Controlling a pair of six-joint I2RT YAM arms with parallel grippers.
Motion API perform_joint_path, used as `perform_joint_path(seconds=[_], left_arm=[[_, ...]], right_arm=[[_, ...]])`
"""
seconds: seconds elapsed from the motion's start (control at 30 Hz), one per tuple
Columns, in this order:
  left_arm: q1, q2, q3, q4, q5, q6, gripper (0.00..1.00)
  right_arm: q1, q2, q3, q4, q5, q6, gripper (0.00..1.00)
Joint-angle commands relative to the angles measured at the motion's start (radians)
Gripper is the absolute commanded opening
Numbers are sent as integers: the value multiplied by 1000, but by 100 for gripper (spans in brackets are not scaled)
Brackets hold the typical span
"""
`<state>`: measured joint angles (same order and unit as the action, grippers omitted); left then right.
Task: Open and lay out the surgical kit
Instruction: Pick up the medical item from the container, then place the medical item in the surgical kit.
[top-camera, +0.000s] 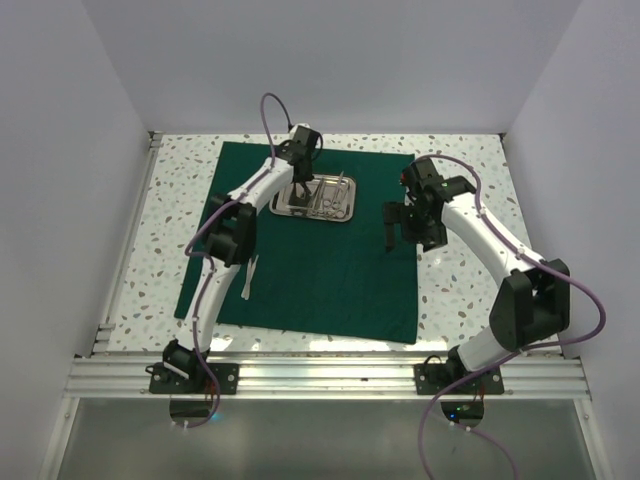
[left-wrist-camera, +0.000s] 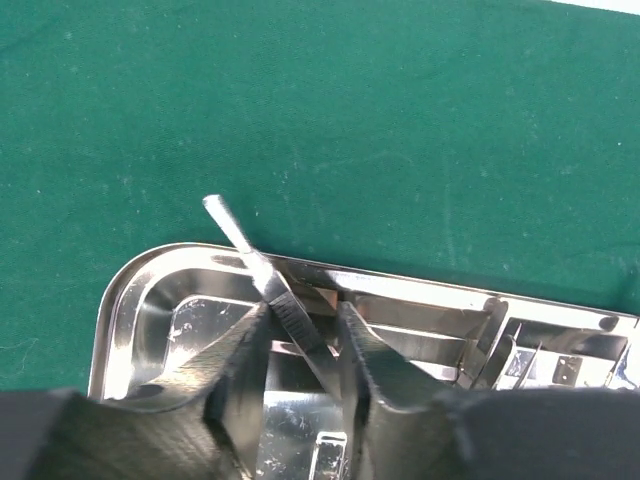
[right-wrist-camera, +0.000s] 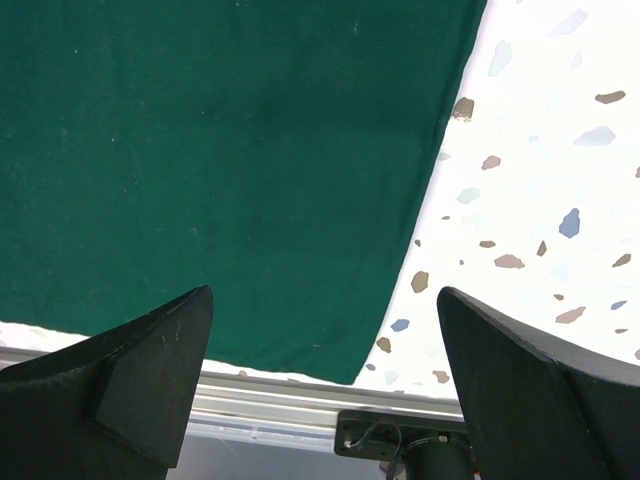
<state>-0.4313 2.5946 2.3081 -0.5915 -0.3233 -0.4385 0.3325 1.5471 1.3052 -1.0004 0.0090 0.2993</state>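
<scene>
The dark green cloth (top-camera: 320, 270) lies spread flat on the table. The small steel tray (top-camera: 340, 210) stands on its far half with ring-handled instruments (top-camera: 328, 197) inside. My left gripper (top-camera: 300, 188) is down in the tray's left end. In the left wrist view its fingers (left-wrist-camera: 240, 350) are closing on thin silver tweezers (left-wrist-camera: 240, 232), which stick out slantwise over the tray rim (left-wrist-camera: 130, 290). Other instruments (left-wrist-camera: 500, 345) lie at the tray's right. Another silver instrument (top-camera: 248, 275) lies on the cloth at the near left. My right gripper (top-camera: 403, 232) is open and empty above the cloth's right edge (right-wrist-camera: 200, 150).
The speckled white tabletop (top-camera: 460, 290) shows around the cloth, also in the right wrist view (right-wrist-camera: 540, 150). An aluminium rail (top-camera: 330, 375) runs along the near edge, seen in the right wrist view (right-wrist-camera: 280, 395) too. White walls enclose the left, back and right sides.
</scene>
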Motion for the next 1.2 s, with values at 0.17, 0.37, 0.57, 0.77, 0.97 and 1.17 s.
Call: perform_joint_path(seconds=[0.17, 0.37, 0.57, 0.77, 0.97, 1.17], left_arm=[[19, 55, -1, -21, 27, -11, 12], [25, -13, -27, 1, 27, 23, 0], [48, -146, -29, -11, 55, 31, 0], [62, -341, -148, -57, 107, 46, 0], [52, -652, -659, 13, 95, 44, 0], [40, -910, -1076, 42, 102, 15, 0]], right_arm=[[-4, 22, 62, -23, -6, -16, 98], [-4, 27, 59, -7, -33, 1, 98], [-6, 42, 81, 9, -23, -3, 98], [-6, 114, 180, 19, -47, -8, 98], [-6, 198, 270, 52, -113, 14, 98], [-6, 235, 284, 86, -149, 20, 98]])
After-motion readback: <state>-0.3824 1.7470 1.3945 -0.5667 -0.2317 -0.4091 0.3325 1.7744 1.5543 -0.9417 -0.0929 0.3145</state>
